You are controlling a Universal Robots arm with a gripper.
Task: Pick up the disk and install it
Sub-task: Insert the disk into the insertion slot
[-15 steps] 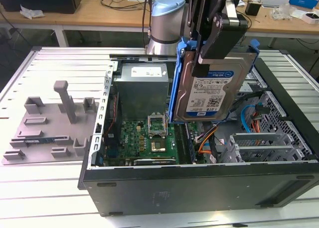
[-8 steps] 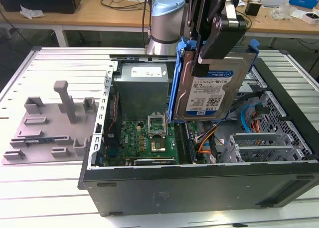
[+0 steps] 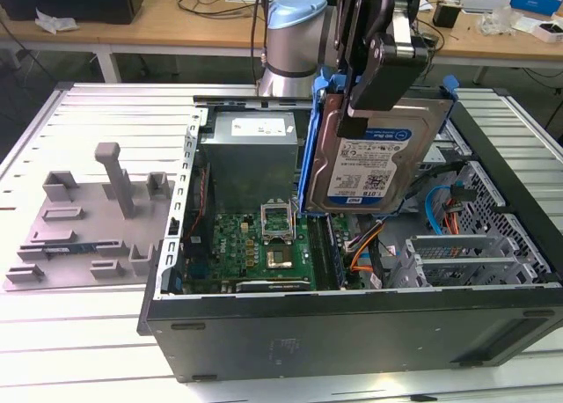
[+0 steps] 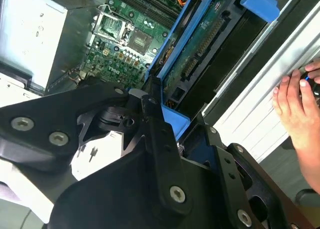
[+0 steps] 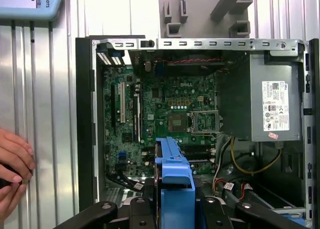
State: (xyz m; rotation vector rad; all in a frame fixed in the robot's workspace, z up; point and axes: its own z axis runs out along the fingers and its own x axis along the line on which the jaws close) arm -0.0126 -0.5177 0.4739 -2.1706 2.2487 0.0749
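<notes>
The disk [image 3: 374,161] is a silver hard drive with a white-and-blue label, set in a bright blue bracket [image 3: 310,143]. It hangs upright on edge above the open computer case [image 3: 352,319], over the gap between the motherboard and the drive cage. My gripper [image 3: 361,113] comes down from above and holds the disk's upper edge. In the second wrist view the black fingers [image 4: 160,134] clamp the blue bracket [image 4: 176,120], and the disk's green circuit side [image 4: 200,46] runs away from them. In the first wrist view the bracket's edge [image 5: 173,174] sticks out between the fingers [image 5: 140,209].
Inside the case are a grey power-supply box [image 3: 251,152], the green motherboard [image 3: 264,245], orange and blue cables [image 3: 435,214] and a metal drive cage [image 3: 466,249]. A grey fixture plate [image 3: 88,214] lies to the exterior view's left. A person's hand [image 4: 300,106] rests on the slatted table beside the case.
</notes>
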